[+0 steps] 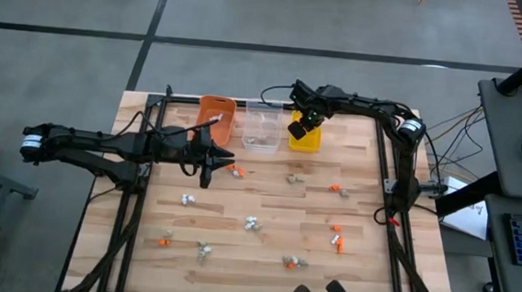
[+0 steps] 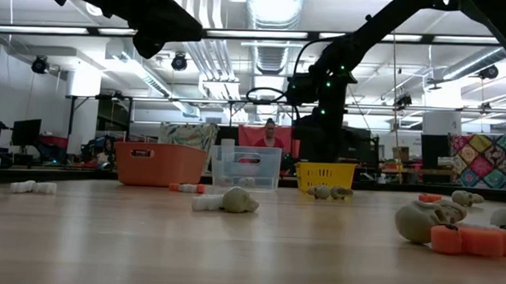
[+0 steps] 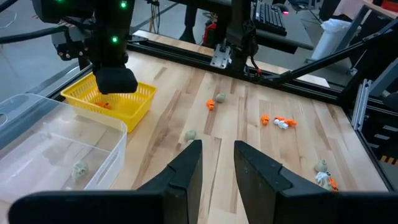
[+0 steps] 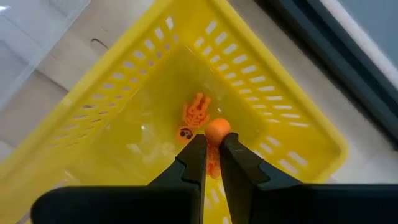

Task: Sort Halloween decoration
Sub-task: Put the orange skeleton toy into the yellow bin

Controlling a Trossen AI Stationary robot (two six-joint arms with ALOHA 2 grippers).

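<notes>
hidden: right gripper (image 4: 211, 147) blocks part of the yellow bin (image 4: 298, 134) floor, so I can't count what's under it | right jaws: pinching a small orange trinket (image 4: 217, 130) right above that bin | left gripper (image 3: 217, 163): jaws slightly spread, nothing between, hanging over the bench (image 1: 266, 202) near the clear bin (image 3: 37, 124) | rest of trinkets scattered on bench

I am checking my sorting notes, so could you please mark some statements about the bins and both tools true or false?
1. The right tool holds an orange trinket over the yellow bin. True.
2. The left tool holds a trinket. False: nothing sits between its fingers.
3. The clear bin stands between the orange bin and the yellow one. True.
4. The yellow bin is empty. False: orange trinkets lie inside.
</notes>
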